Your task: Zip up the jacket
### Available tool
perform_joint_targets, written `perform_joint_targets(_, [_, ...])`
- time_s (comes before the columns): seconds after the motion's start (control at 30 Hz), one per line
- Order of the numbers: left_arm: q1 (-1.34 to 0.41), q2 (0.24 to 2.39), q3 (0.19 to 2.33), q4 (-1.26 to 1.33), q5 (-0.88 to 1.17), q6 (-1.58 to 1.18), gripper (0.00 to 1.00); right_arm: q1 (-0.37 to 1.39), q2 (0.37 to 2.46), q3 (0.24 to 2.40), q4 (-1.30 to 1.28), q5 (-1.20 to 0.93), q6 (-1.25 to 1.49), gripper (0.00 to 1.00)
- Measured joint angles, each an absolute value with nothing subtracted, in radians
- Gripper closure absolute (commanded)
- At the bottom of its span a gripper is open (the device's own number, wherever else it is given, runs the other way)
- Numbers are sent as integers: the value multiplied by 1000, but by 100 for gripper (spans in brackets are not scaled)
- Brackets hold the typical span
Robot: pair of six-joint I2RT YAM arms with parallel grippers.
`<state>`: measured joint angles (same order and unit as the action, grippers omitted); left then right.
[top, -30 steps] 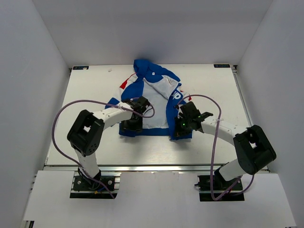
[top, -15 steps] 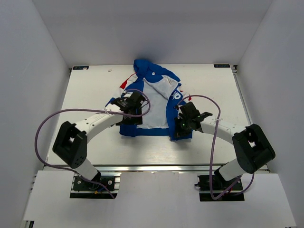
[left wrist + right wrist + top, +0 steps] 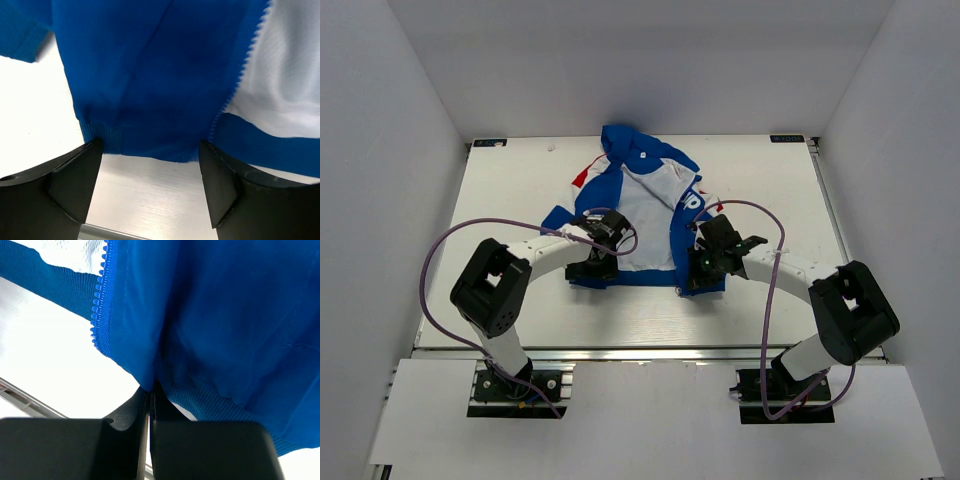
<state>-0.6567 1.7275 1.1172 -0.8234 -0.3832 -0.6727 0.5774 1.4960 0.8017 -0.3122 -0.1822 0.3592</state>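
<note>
**Blue hem pinched on one side, free on the other**

Royal-blue fabric fills both wrist views. The jacket [image 3: 638, 205] lies open on the white surface [image 3: 510, 190], about mid-width and towards the far side. Its white lining [image 3: 645, 215] faces up and its hem [image 3: 107, 140] is turned towards the arm bases.

The right tool [image 3: 150, 390] is closed tight on the bottom edge of the right front panel. A fold of blue cloth runs straight into the seam between its two fingers, and a row of zipper teeth [image 3: 99, 310] hangs just to the left of the pinch.

The left tool [image 3: 151, 150] stands wide open and holds nothing. Its fingers [image 3: 75, 180] straddle the ribbed bottom corner of the left front panel, whose own zipper edge runs up along the lining.

The step in hand looks like securing both lower corners, and only the right one is held so far. The two zipper edges are well apart, with lining showing between them.

Next, the left tool likely needs to settle onto the hem and close near the foot of its zipper edge, without also catching the back layer. The panels can then be drawn together so the zipper ends meet. No slider or pull tab can be made out in any view, so finding it comes before any upward pull.
</note>
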Motion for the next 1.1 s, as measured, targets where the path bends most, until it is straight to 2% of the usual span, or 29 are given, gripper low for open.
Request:
perform_joint_targets(0.27, [-657,1738,1077,-781,-373,-696,20,577,1510,802,-314,-173,359,100])
perform_joint_targets(0.53, [-657,1737,1059,-732,-341,-704,40,577,1512,802,-318,-156,362,100])
perform_joint_targets(0.73, [-656,1714,1016,-679,-319,-704,37,577,1516,802,-323,-138,366,100])
perform_joint_targets(0.83, [-645,1709,1001,-658,-299,-707,49,575,1525,802,-327,-133,368,100])
perform_joint_targets(0.87, [-642,1710,999,-649,-287,-708,58,573,1527,802,-327,-133,370,100])
perform_joint_targets(1.1, [-637,1703,1005,-631,-281,-707,62,564,1536,802,-330,-133,379,100])
